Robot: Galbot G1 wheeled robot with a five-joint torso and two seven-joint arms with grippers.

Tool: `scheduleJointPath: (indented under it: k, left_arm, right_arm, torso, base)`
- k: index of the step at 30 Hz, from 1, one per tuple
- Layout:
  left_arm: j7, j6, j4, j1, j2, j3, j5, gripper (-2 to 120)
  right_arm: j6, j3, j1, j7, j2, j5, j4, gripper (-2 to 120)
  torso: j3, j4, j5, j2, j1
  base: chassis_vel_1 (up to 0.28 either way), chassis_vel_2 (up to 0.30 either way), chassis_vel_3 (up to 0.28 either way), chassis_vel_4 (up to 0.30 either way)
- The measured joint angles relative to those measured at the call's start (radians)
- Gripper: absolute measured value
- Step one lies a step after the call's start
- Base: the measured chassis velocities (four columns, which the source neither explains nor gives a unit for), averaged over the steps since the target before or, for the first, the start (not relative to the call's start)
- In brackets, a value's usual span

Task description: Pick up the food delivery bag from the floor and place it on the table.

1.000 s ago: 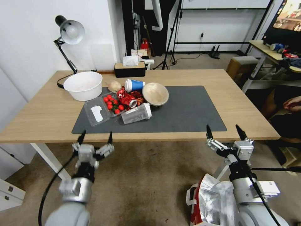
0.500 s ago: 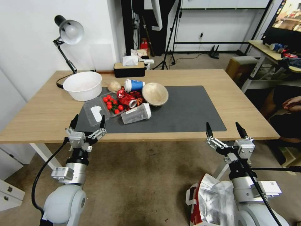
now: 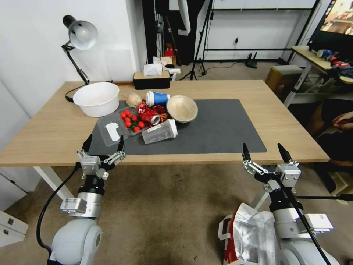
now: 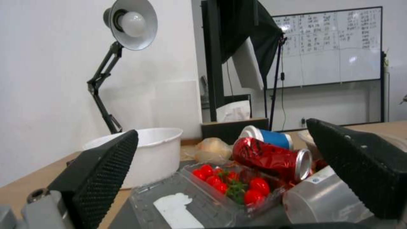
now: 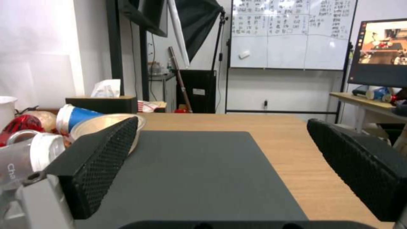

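The food delivery bag point(image 3: 250, 235) stands on the floor point(image 3: 173, 206) at the lower right of the head view, its silver foil lining and a red-and-white side showing, partly hidden behind my right arm. My right gripper point(image 3: 264, 150) is open and empty, held upright at the table's point(image 3: 279, 121) front edge, above and beyond the bag. My left gripper point(image 3: 103, 141) is open and empty too, raised at the table's front left edge near the dark grey mat point(image 3: 220, 129). Both wrist views look across the tabletop between open fingers point(image 4: 100, 176) point(image 5: 100, 163).
On the mat's left half lie a tomato box point(image 3: 127, 125), a crushed red can point(image 3: 149, 116), a blue cup point(image 3: 157, 98), a clear cup point(image 3: 160, 132) and a bowl point(image 3: 182, 109). A white bowl point(image 3: 96, 98), lamp point(image 3: 79, 35) and tissue box point(image 3: 152, 79) stand behind. A desk point(image 3: 316, 62) is far right.
My left gripper has risen from below the table edge to level with it and shifted slightly left. The right arm and the bag have stayed put.
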Motion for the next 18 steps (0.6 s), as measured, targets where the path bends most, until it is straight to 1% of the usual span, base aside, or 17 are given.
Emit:
scheduleJointPath:
  k: [5, 7, 8, 10, 15, 18]
  left_arm:
    - [0.000, 0.000, -0.007, 0.008, 0.002, 0.000, 0.001, 99]
    - [0.000, 0.000, -0.007, 0.008, 0.002, 0.000, 0.001, 99]
    - [0.000, 0.000, -0.008, 0.012, 0.002, 0.000, 0.002, 99]
    - [0.001, 0.000, -0.008, 0.017, 0.001, 0.000, 0.005, 99]
    - [0.002, 0.002, -0.011, 0.023, 0.001, 0.001, 0.010, 99]
    - [0.002, 0.004, -0.014, 0.026, 0.002, -0.001, 0.011, 99]
  right_arm:
    - [0.001, -0.004, 0.001, 0.000, 0.004, -0.004, 0.001, 100]
    - [0.001, -0.004, 0.001, 0.000, 0.004, -0.004, 0.001, 100]
    - [0.003, -0.005, 0.000, 0.000, 0.004, -0.005, 0.001, 100]
    - [0.003, -0.004, 0.000, 0.000, 0.004, -0.005, 0.003, 100]
    - [0.004, -0.004, 0.003, 0.000, 0.008, -0.004, 0.007, 100]
    - [0.003, -0.004, 0.003, 0.000, 0.010, -0.004, 0.008, 100]
  torso:
    - [-0.015, 0.0000, -0.0001, -0.027, -0.012]
    - [-0.015, 0.0000, -0.0001, -0.027, -0.012]
    - [-0.023, 0.0001, 0.0000, -0.041, -0.018]
    - [-0.031, 0.0000, 0.0000, -0.055, -0.024]
    - [-0.041, 0.0001, 0.0000, -0.073, -0.032]
    - [-0.052, 0.0000, 0.0000, -0.093, -0.041]
  base:
    - [0.000, 0.000, 0.000, 0.000]
    - [0.000, 0.000, 0.000, 0.000]
    - [0.000, 0.000, 0.000, 0.000]
    - [0.000, 0.000, 0.000, 0.000]
    - [0.000, 0.000, 0.000, 0.000]
    - [0.000, 0.000, 0.000, 0.000]
